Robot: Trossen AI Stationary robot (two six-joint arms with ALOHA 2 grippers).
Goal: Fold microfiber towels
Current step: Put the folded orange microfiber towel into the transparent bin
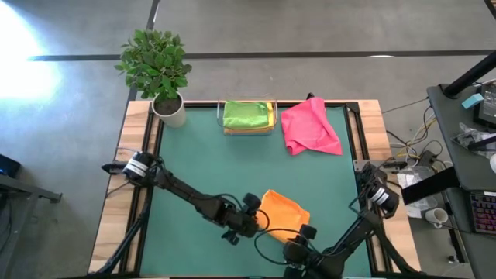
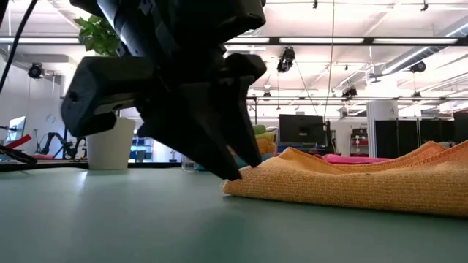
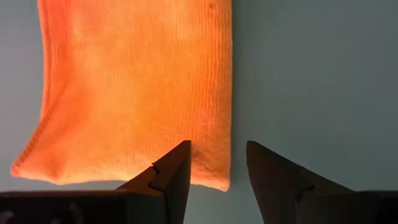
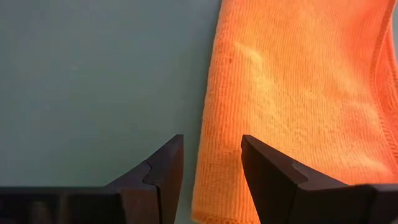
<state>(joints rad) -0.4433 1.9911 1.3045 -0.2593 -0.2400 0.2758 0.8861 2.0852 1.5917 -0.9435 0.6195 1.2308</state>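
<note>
Overhead, table-level and wrist cameras share the orange towel [image 1: 284, 211].

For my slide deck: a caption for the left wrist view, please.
Left gripper, jaws open, straddling a corner edge of the folded orange towel on the green table.

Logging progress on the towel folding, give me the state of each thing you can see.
Orange microfiber towel: folded, flat on the mat.
Pink microfiber towel: crumpled, unfolded.
Green microfiber towel: folded, topping the stack.
Left gripper: open, at the orange towel's edge.
Right gripper: open, straddling its edge.
</note>
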